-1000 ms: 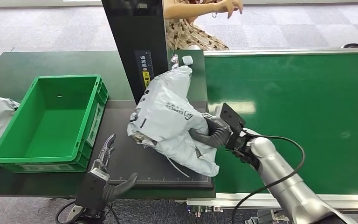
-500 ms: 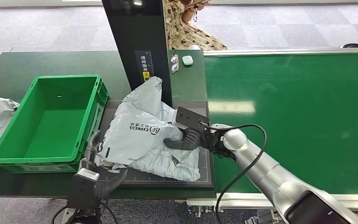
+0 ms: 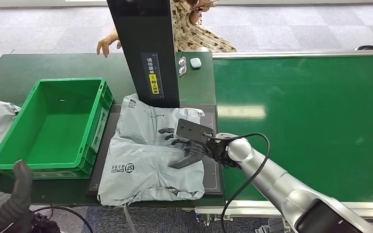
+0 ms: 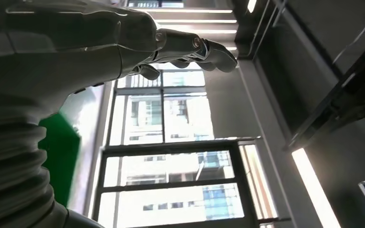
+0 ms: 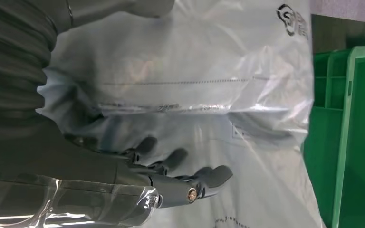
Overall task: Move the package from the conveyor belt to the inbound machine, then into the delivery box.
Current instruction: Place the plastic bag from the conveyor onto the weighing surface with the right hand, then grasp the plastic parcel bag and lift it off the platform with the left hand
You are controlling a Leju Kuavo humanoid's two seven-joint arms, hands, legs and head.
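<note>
Grey plastic courier package (image 3: 148, 160), soft and crumpled with a printed logo, lies flat on the black platform of the inbound machine (image 3: 213, 121), at the foot of the machine's tall black upright column (image 3: 143, 48); its near edge overhangs the platform's front. The first leg of the task, from the green conveyor belt (image 3: 311, 121) to the machine, appears complete, and the step in hand is judged to be the release on the platform. The right hand (image 3: 184, 145) sits over the package's right-hand part with its dark fingers (image 3: 167, 131) spread apart and extended; in the right wrist view the fingers (image 5: 190, 178) lie open just above or lightly on the film, and actual contact cannot be confirmed. No part of the package is pinched or enclosed. The next move calls for lifting the open right hand away and leaving the package on the platform, not in the open green plastic delivery box (image 3: 9, 131), which stands just beside the platform. The left hand (image 3: 5, 204) is low at the near-left corner of the head view, well apart from the package; in the left wrist view its fingers (image 4: 195, 47) are extended, holding nothing. A person (image 3: 194, 29) stands behind the column.
</note>
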